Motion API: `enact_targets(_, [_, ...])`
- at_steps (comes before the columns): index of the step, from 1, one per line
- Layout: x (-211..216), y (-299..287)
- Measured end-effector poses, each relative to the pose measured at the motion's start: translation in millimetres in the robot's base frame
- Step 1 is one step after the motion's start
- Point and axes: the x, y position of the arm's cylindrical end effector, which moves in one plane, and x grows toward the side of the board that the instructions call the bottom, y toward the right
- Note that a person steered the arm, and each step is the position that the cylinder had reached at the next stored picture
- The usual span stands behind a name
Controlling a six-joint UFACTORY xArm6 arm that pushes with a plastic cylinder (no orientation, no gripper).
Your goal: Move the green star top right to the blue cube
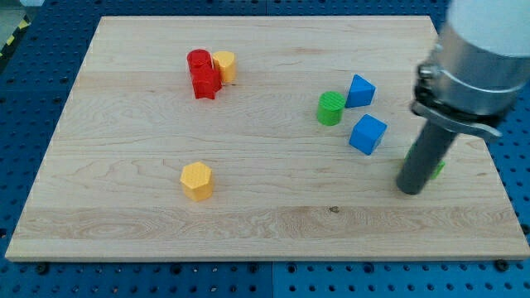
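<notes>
The green star [437, 169] lies at the view's right and is mostly hidden behind my rod; only a small green edge shows. My tip [410, 189] rests on the board just left of and below that edge, touching or nearly touching the star. The blue cube [368, 134] sits up and to the left of my tip, about a block's width away. A second blue block [359, 90], wedge-like, lies above the cube.
A green cylinder [330, 108] stands left of the two blue blocks. Two red blocks [203, 73] and a yellow block [224, 64] cluster at the upper left. A yellow hexagon [197, 180] lies at the lower left. The board's right edge [497, 178] is close to the star.
</notes>
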Motion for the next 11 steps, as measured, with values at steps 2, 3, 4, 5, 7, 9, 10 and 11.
enact_targets(2, [7, 24])
enact_targets(3, [4, 43])
enact_targets(4, [-6, 38])
enact_targets(5, [-7, 20])
enact_targets(7, [-45, 16])
enact_targets(9, [-84, 4])
enact_targets(10, [-55, 4])
enact_targets(11, [-5, -20])
